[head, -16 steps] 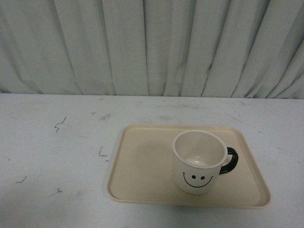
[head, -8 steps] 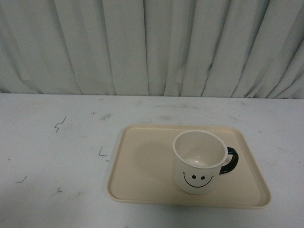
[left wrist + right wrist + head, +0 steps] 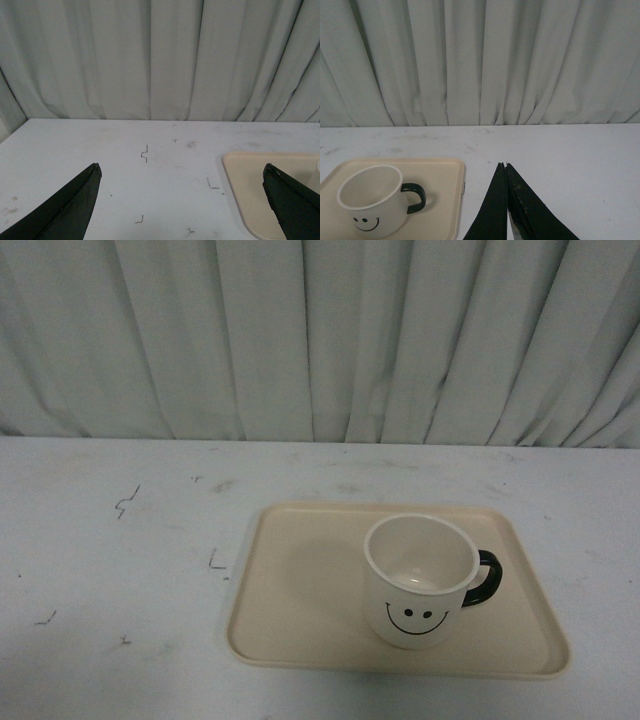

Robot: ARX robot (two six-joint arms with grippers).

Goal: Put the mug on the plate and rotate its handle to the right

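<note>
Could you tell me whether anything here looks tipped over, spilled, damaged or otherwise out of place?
Nothing stands out. The mug stands upright and empty on the plate, its handle pointing right. Only small dark scuffs mark the table.

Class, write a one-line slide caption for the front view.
Smiley mug stands upright on the plate, handle pointing right.

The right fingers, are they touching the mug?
Apart. The right wrist view shows the right fingers closed over bare table, clear of the mug on the plate.
</note>
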